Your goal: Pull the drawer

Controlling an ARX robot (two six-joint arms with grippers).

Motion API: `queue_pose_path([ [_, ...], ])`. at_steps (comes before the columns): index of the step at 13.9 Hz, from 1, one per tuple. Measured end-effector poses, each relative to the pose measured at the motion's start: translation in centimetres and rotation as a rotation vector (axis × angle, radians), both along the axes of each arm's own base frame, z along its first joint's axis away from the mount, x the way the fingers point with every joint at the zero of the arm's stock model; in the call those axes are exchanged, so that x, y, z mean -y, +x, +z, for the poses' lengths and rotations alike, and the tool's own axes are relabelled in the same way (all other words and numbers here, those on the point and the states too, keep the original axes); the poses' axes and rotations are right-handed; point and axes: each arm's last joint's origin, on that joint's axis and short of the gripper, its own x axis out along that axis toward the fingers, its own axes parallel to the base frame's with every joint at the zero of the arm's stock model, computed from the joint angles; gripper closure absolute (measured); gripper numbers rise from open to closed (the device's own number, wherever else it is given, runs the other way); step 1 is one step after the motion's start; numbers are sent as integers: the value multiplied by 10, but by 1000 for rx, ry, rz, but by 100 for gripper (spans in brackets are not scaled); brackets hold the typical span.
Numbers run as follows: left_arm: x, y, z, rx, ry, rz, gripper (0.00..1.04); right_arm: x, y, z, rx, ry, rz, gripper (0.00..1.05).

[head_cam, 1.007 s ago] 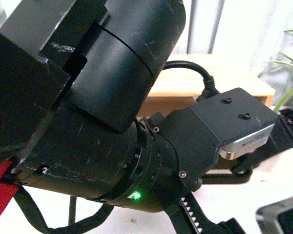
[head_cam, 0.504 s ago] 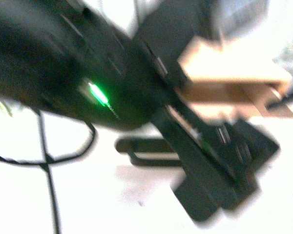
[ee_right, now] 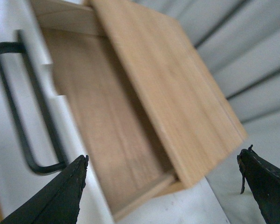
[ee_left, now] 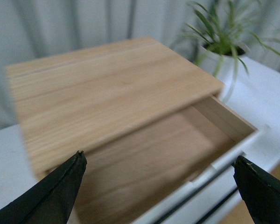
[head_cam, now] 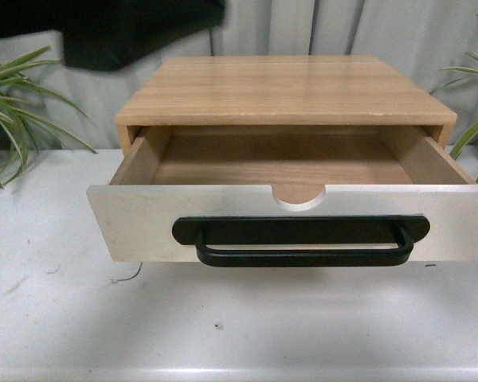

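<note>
The drawer [head_cam: 143, 219] stands pulled out of its light wood cabinet [head_cam: 287, 87], showing its bare wood interior [head_cam: 279, 163]. Its white front carries a long black bar handle [head_cam: 303, 255] and a semicircular notch [head_cam: 299, 197]. Both grippers hang above the cabinet, apart from the drawer. My left gripper [ee_left: 161, 161] is open over the open drawer [ee_left: 154, 158], nothing between its fingers. The right gripper [ee_right: 163, 161] is open too, over the drawer [ee_right: 107, 135] and cabinet top; the handle [ee_right: 23, 116] lies off to one side. In the front view only a dark blurred arm part [head_cam: 111, 28] shows at top left.
The cabinet sits on a white table [head_cam: 223, 326]. A potted plant [head_cam: 8, 103] stands at the left, and more leaves [head_cam: 474, 103] at the right. A grey curtain [head_cam: 303, 28] hangs behind. The left wrist view shows a plant in a white pot [ee_left: 221, 51] beside the cabinet.
The arms that filled the front view a second ago have swung up and out of it. The open drawer and cabinet now show in full.
</note>
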Motion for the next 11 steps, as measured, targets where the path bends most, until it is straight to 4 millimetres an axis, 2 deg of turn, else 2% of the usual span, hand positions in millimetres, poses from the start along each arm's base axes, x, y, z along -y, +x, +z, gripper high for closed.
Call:
queue_pose_path([
  [2,-49,-1,9,13,-142,267,7,15,11,6,11,174,-218,6],
  [3,-74,-4,1,3,-202,390,7,23,17,7,-21,282,-356,6],
  [5,-108,-19,-18,-54,-254,553,7,33,17,2,-147,480,-568,6],
  [7,-133,-41,-18,-12,-281,679,7,35,2,6,-222,664,-644,6],
  [9,-155,-61,-19,14,-277,826,7,28,-22,19,-223,791,-647,6],
  [10,-159,-72,-26,131,-220,765,18,20,-35,26,-144,832,-639,10],
  [11,-141,-84,-41,209,-119,633,39,7,-71,12,-32,836,-775,32],
])
